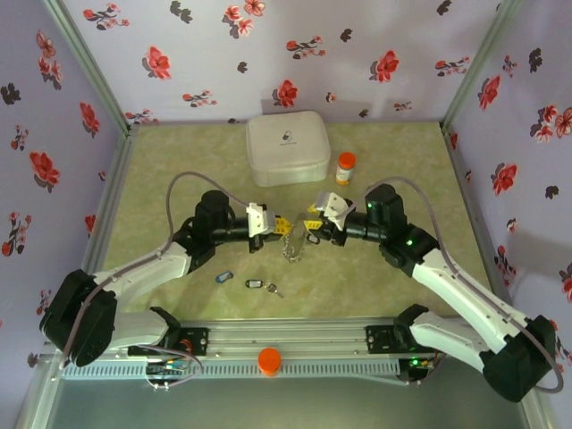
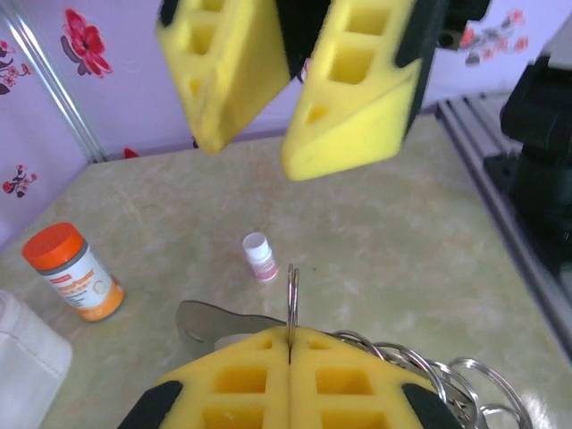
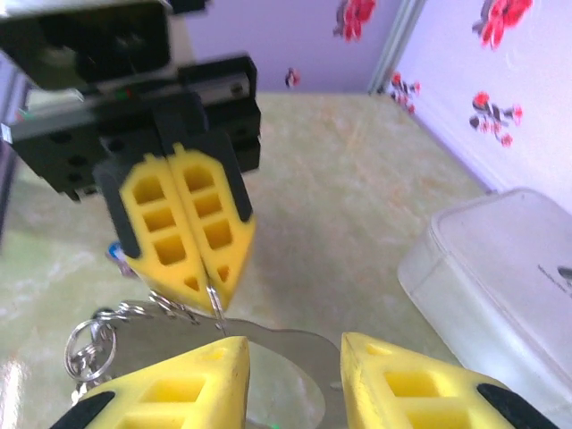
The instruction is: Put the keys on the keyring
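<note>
My left gripper (image 2: 290, 344) is shut on a thin metal ring of the keyring (image 2: 291, 290), which stands up edge-on from between its yellow pads. More linked rings (image 2: 456, 375) trail to the right, and the chain (image 1: 293, 246) hangs below both grippers. A flat metal tag (image 3: 286, 344) sticks out beside the pinched ring. Facing it, my right gripper (image 3: 295, 375) is open, its pads apart above that tag and clear of it. Keys lie on the table nearer the bases: a blue one (image 1: 222, 277), a black one (image 1: 254, 284) and another (image 1: 273, 288).
A white square case (image 1: 286, 147) sits at the back middle, with an orange-capped pill bottle (image 1: 345, 167) to its right. A small white-capped bottle with a pink label stands on the mat beyond the grippers. An orange knob (image 1: 268, 360) sits on the front rail.
</note>
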Robot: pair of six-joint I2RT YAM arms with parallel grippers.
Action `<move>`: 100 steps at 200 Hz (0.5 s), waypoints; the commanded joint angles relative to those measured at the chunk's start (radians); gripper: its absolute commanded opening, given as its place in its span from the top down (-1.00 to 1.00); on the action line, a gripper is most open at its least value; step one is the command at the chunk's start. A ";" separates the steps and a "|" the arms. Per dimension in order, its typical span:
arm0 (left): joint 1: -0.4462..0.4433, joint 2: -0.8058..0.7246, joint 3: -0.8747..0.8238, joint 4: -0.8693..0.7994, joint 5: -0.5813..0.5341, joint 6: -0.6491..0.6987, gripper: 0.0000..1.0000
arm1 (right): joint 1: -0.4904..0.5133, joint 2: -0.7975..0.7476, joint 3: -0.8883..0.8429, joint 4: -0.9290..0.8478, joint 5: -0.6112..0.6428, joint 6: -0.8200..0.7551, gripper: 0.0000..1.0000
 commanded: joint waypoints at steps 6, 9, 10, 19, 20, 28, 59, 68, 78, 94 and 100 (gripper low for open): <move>0.016 0.011 -0.033 0.374 0.060 -0.212 1.00 | -0.001 0.008 -0.041 0.154 -0.134 0.080 0.39; 0.019 0.012 -0.035 0.392 0.062 -0.223 1.00 | -0.001 0.012 -0.040 0.152 -0.140 0.080 0.40; 0.020 0.013 -0.036 0.398 0.063 -0.227 1.00 | -0.001 0.014 -0.040 0.152 -0.142 0.081 0.40; 0.028 0.022 -0.041 0.443 0.072 -0.259 1.00 | -0.001 0.023 -0.041 0.153 -0.151 0.083 0.41; 0.028 0.023 -0.041 0.446 0.073 -0.262 1.00 | -0.001 0.025 -0.041 0.154 -0.151 0.084 0.41; 0.033 0.029 -0.043 0.469 0.082 -0.286 1.00 | -0.001 0.031 -0.040 0.160 -0.153 0.085 0.42; 0.041 0.044 -0.036 0.474 0.107 -0.304 1.00 | 0.000 0.046 -0.041 0.206 -0.160 0.100 0.47; 0.040 0.044 -0.035 0.473 0.113 -0.306 1.00 | 0.000 0.051 -0.043 0.224 -0.159 0.105 0.48; 0.040 0.045 -0.034 0.473 0.115 -0.305 1.00 | 0.000 0.054 -0.047 0.239 -0.151 0.108 0.47; 0.040 0.046 -0.031 0.472 0.120 -0.307 1.00 | 0.003 0.065 -0.051 0.275 -0.139 0.121 0.47; 0.040 0.048 -0.031 0.471 0.121 -0.307 1.00 | 0.006 0.069 -0.051 0.290 -0.139 0.130 0.47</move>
